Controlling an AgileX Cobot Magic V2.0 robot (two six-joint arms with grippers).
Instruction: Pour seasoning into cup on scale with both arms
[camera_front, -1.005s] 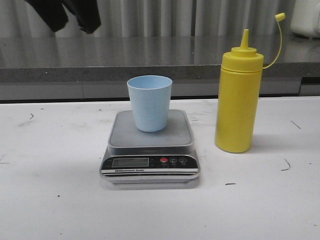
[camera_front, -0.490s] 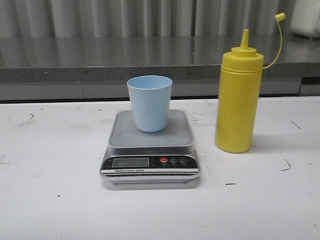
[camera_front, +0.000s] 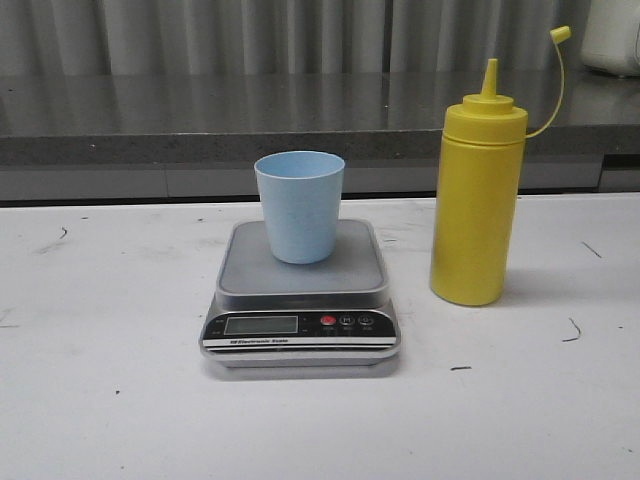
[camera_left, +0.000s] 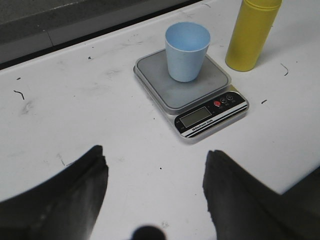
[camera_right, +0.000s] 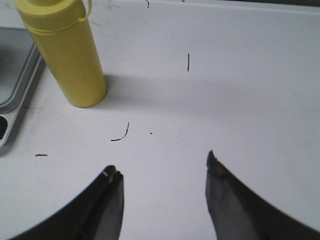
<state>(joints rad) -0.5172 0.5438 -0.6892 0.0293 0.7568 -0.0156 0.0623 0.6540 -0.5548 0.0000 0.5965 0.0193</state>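
Observation:
The light blue cup (camera_front: 299, 205) stands upright on the grey platform of the scale (camera_front: 300, 295) at the table's middle. It also shows in the left wrist view (camera_left: 186, 51), on the scale (camera_left: 192, 92). The yellow seasoning bottle (camera_front: 478, 190) stands upright to the right of the scale, nozzle uncapped, cap hanging on its tether. It shows in the right wrist view (camera_right: 64, 50) too. My left gripper (camera_left: 155, 155) is open and empty above bare table, short of the scale. My right gripper (camera_right: 161, 162) is open and empty, apart from the bottle. Neither gripper shows in the front view.
The white table (camera_front: 100, 400) carries small black marks. A grey counter ledge (camera_front: 200, 120) runs along the back. A white object (camera_front: 615, 35) sits at the back right corner.
A black arm part at the top left of the front view has moved out of the picture. The cup, scale and bottle have not moved.

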